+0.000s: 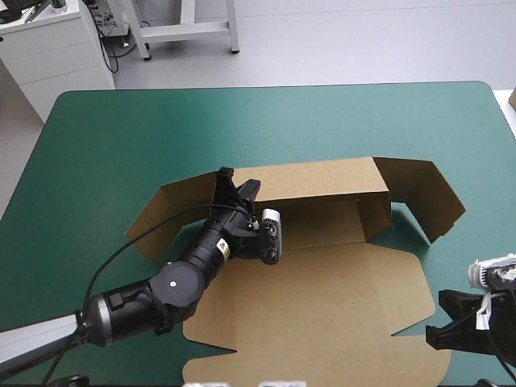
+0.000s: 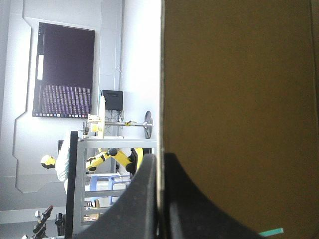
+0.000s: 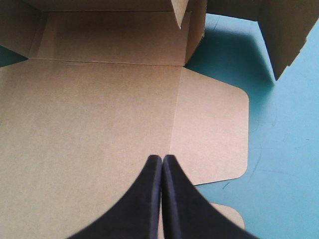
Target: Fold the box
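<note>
High view shows us the teal-green surface (image 1: pixel 121 129) with the brown box (image 1: pixel 322 266) on its middle and near part. The box is half formed. We see its flat panel (image 1: pixel 339 322) toward the near edge, the far wall (image 1: pixel 322 179) raised behind it, and a long flap (image 1: pixel 423 193) bent outward at each end.

The left arm (image 1: pixel 185 278) reaches over the left part of the box. The left jaws grip the top edge of the standing board, where the far wall meets the left flap. In the left wrist view we see this board (image 2: pixel 239 99) between the two black fingers (image 2: pixel 139 204), which are almost together on it.

The right jaws are closed on nothing. In the right wrist view their fingers (image 3: pixel 144 199) meet in one point over the flat panel (image 3: pixel 89 114), near its rounded tab (image 3: pixel 214 134). In the high view we find the right jaws at the near right corner of the surface, just beside the panel and well apart from the left jaws.
</note>
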Tool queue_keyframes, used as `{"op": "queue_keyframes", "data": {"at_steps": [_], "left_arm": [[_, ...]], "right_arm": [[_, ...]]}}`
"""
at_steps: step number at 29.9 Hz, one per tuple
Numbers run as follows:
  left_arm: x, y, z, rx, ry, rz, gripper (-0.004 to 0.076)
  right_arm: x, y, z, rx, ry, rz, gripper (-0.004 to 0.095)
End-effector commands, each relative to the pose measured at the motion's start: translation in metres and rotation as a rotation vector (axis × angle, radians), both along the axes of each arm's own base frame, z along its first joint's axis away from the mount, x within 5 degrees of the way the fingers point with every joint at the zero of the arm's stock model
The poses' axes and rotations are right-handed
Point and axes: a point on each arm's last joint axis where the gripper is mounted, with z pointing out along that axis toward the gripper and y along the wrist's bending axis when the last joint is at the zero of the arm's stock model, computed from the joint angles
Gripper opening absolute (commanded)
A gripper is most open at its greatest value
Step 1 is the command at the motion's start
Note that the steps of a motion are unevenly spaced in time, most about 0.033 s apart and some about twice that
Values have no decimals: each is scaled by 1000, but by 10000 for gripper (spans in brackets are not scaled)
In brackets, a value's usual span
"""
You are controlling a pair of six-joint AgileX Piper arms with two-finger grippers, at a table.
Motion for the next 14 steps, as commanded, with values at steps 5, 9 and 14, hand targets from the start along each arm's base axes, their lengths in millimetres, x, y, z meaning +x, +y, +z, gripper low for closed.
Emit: {"op": "queue_keyframes", "data": {"at_steps": [5,9,14], "left_arm": [[-2,2,22,-30,-73,-13,-32],[-2,1,21,-27,-68,-22,-32],[0,-2,16,12,-74,-22,-32]], "right_arm": [[5,0,10,6,-77,-12,-18],[6,-1,10,-6,-84,-20,-17],[6,-1,10,-6,-84,-20,-18]]}}
